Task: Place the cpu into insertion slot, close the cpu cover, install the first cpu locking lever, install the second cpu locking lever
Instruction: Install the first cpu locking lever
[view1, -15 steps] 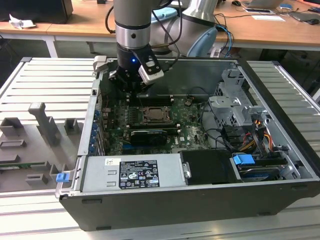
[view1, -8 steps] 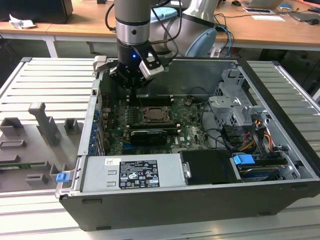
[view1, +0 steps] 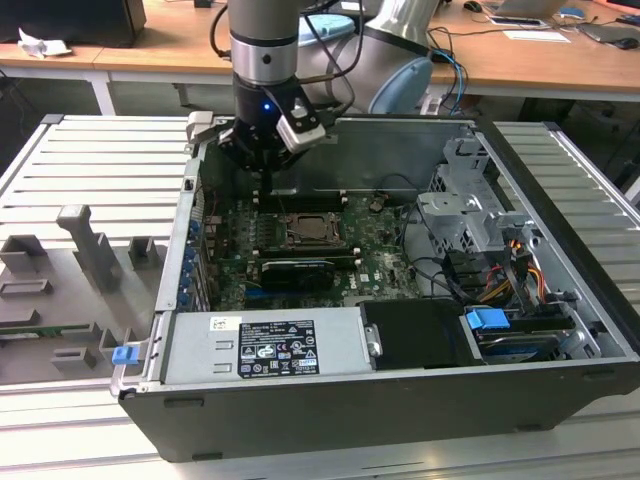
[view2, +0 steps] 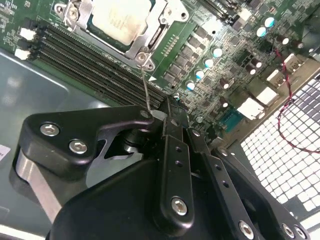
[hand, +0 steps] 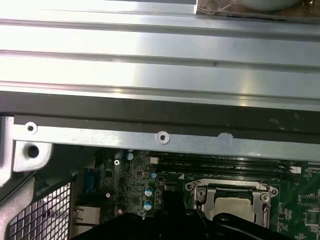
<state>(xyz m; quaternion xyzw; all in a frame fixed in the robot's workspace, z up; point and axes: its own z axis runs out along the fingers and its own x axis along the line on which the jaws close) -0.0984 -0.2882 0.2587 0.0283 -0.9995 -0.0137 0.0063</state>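
Gripper (view1: 262, 168) hangs inside the open computer case (view1: 400, 400), over the rear part of the motherboard (view1: 375, 255) and just behind the socket; its fingers are together. In the second wrist view a thin wire lever (view2: 145, 90) rises from the socket's corner up to the tip of the gripper (view2: 167, 112), seemingly touching it.

One cpu (view2: 120, 17) lies seated in the socket, its dull silver top showing through the window of the one cpu cover (view2: 150, 42), which lies flat around it. The first wrist view shows the same cpu (hand: 231, 201) framed by the cover (hand: 200, 194).

Beside the socket run four black memory slots (view2: 95, 67), between it and the case wall. One long black card (view1: 292, 271) lies just in front of the socket in the exterior view. One grey power supply (view1: 265, 350) fills the case's near side, with a drive cage (view1: 470, 200) and loose cables (view1: 500, 280) toward the exterior view's right. The case rests on a ribbed metal bench (view1: 90, 170), where a grey fixture (view1: 85, 240) stands at the exterior view's left.
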